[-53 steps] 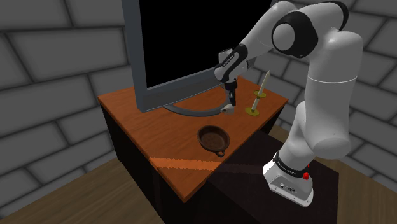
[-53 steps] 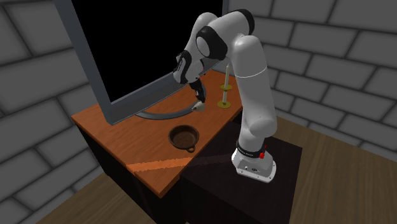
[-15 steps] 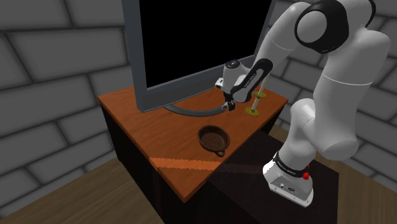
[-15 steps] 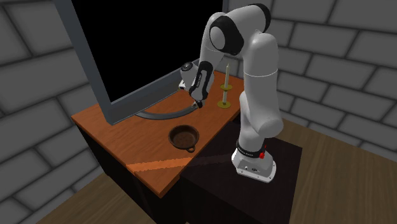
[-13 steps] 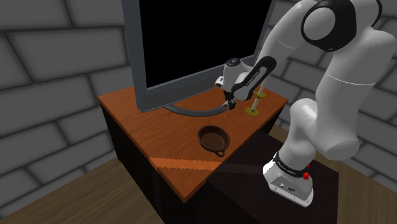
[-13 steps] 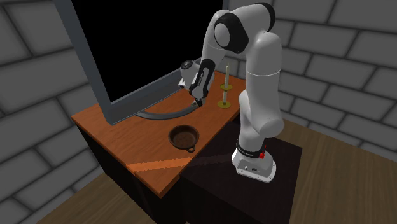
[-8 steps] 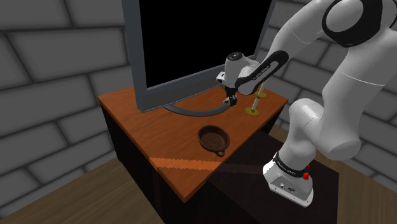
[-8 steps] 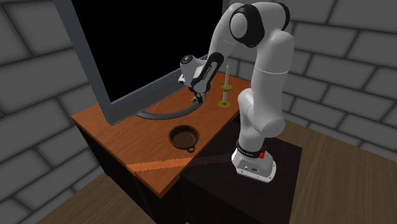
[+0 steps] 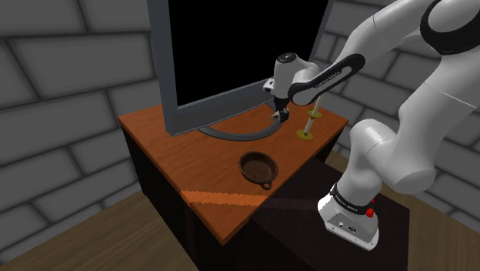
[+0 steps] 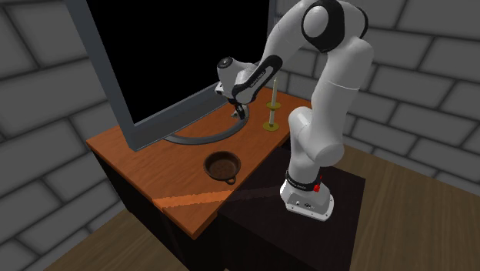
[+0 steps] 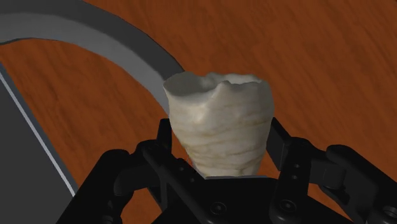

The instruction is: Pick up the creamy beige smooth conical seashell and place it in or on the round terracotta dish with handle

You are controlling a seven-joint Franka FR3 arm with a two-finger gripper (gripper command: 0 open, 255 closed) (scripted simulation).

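Cream seashell (image 11: 219,118) tight in black hand (image 11: 220,141)

- seashell (image 11: 219,127): creamy, matt, faintly ridged in bands.
- table (image 11: 318,57): reddish-brown wood grain, smooth.
- curved stand base (image 11: 108,44): plain grey, smooth, matt.
- tool (image 11: 221,143): matt black.

Gripper (image 9: 281,115) w/ seashell (image 11: 219,124) now higher above desk (image 9: 169,146) than 3.5 s ago.
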